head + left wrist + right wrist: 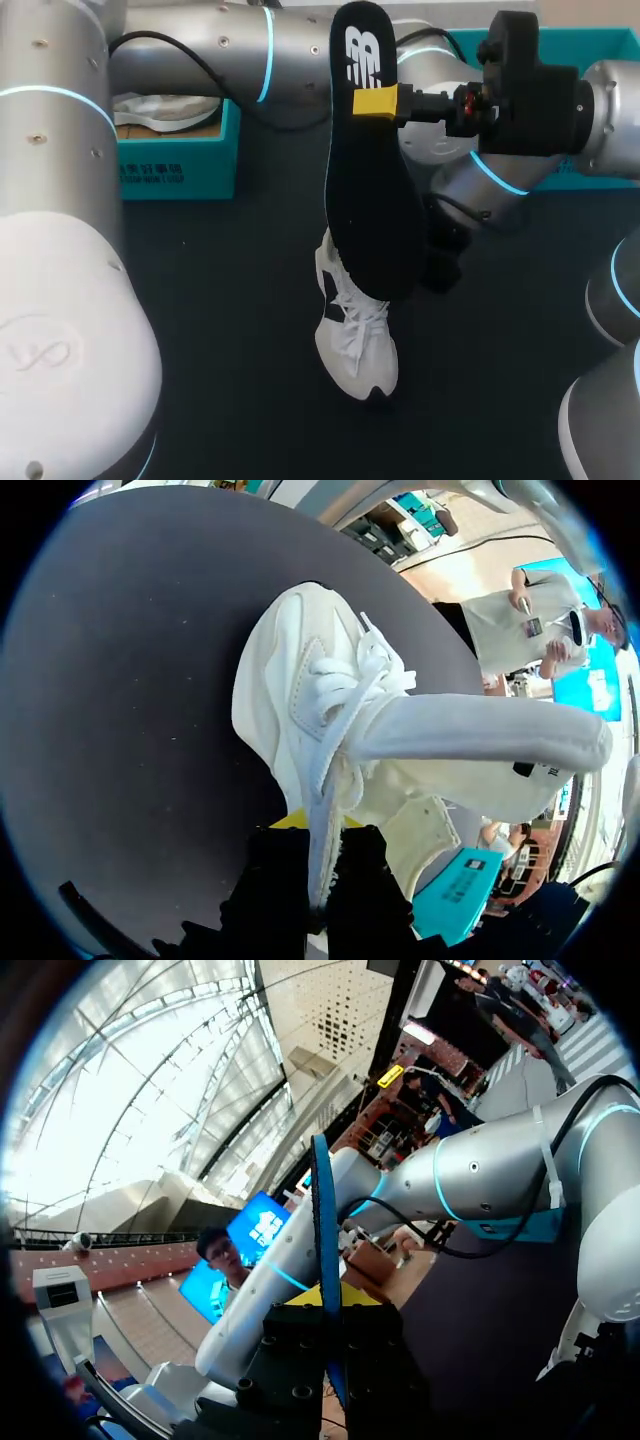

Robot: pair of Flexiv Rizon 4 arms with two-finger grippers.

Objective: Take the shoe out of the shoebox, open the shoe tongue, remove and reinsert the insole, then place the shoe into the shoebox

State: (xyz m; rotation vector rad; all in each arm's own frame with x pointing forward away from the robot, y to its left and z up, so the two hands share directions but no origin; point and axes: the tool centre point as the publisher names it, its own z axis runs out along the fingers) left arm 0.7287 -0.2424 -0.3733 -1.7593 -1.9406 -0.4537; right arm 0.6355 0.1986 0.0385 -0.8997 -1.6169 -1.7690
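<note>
My right gripper (378, 102) holds the black insole (370, 170) up in the air over the middle of the table, shut on it near its top. In the right wrist view the insole (324, 1230) stands edge-on between the yellow tips of that gripper (328, 1300). Below it the white shoe (355, 335) lies on the dark table, toe toward me, its heel hidden behind the insole. In the left wrist view my left gripper (318, 865) is shut on a thin white edge of the shoe (300, 680) by the laces, with the tongue (480, 730) standing out to the side.
The teal shoebox (175, 170) with a white-grey shoe in it stands at the back left, partly behind my left arm. A second teal box part (590, 45) sits at the back right behind my right arm. My left arm (250, 45) crosses the back of the table.
</note>
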